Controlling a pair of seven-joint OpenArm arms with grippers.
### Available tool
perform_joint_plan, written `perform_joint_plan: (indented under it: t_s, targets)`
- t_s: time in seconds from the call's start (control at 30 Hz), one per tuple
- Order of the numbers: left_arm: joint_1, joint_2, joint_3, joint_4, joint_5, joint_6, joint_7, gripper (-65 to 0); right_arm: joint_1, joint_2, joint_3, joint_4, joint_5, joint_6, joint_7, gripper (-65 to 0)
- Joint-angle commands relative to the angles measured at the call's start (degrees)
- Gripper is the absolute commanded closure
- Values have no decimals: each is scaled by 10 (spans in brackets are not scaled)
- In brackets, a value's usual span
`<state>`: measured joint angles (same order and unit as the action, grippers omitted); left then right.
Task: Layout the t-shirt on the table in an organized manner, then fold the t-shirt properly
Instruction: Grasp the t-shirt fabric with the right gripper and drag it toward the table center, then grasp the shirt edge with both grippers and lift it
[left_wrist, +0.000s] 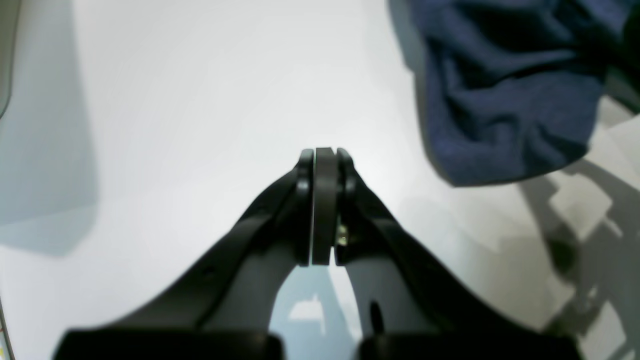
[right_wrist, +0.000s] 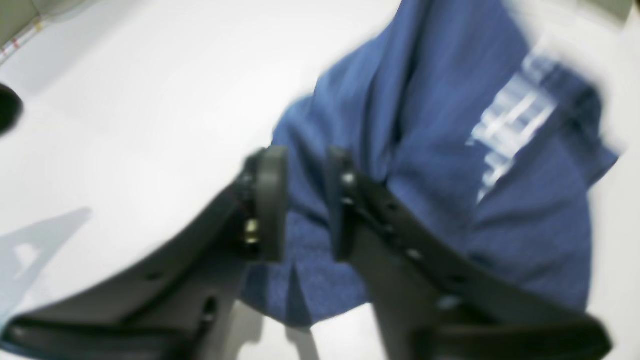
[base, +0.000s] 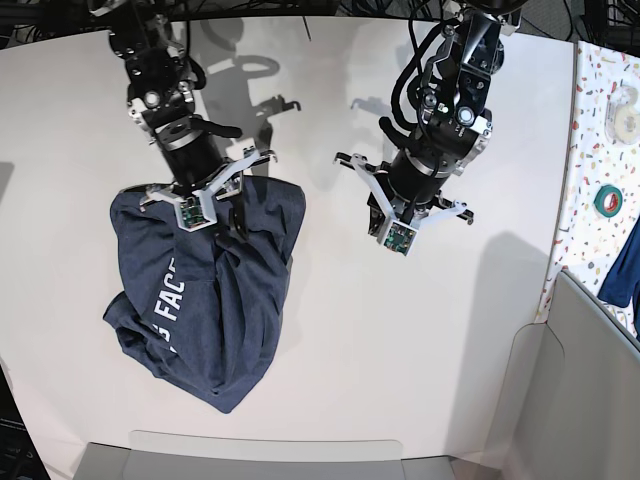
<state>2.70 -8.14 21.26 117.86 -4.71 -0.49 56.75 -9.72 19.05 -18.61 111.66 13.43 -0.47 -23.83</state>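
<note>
Lying bunched on the white tabletop (base: 330, 330), one navy t-shirt (base: 215, 300) sits beneath the right pincer (right_wrist: 305, 200), its jaws parted over the cloth, gripping nothing. The left pincer (left_wrist: 324, 165) hangs closed and empty, well apart. Two tape rolls (base: 612, 150) rest on a speckled side surface (base: 590, 120).

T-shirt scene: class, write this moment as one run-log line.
t-shirt: crumpled heap on table | right gripper: jaws parted over t-shirt | left gripper: shut, empty, beside t-shirt | stage: layout not done

The dark navy t-shirt (base: 205, 300) lies crumpled in a loose heap on the white bench (base: 330, 330), toward one side, white block lettering partly showing among its folds, sleeves not spread out
</note>
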Motion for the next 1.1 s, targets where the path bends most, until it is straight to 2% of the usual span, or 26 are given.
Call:
perform_joint_plan:
  t_s: [0.0, 0.1, 0.2, 0.37, 0.47, 0.6, 0.67, 0.87, 1.0, 1.07]
  targets:
    - [-5, -1, -3, 10, 2, 0, -15, 0, 2, 10, 9, 23, 2, 3, 15, -210]
    - [6, -1, -4, 10, 2, 0, -16, 0, -13, 29, 54, 34, 2, 3, 15, -271]
    - [9, -1, -2, 10, 2, 0, -16, 0, -30, 31, 130, 22, 3, 3, 15, -289]
    - [11, -1, 1, 9, 2, 0, -15, -4, -52, 2, 287, -16, 6, 7, 15, -290]
    - [11, 11, 15, 9, 1, -1, -15, -57, -52, -10, 347, -57, 5, 7, 7, -290]
    - [7, 19, 67, 9, 1, -1, -16, -129, -33, -13, 353, -116, 5, 8, -42, -290]
    - [7, 19, 96, 9, 1, -1, -17, -134, -24, -32, 352, -141, 4, 13, -41, -290]
    - [7, 19, 141, 9, 2, -1, -18, -134, 35, -75, 347, -226, 1, 76, -46, -288]
    - [8, 19, 138, 9, 4, 0, -18, -134, 71, -72, 276, -300, 0, 84, -45, -271]
    - [9, 17, 138, 9, 4, 0, -18, -134, 83, -62, 233, -323, -2, 84, -43, -208]
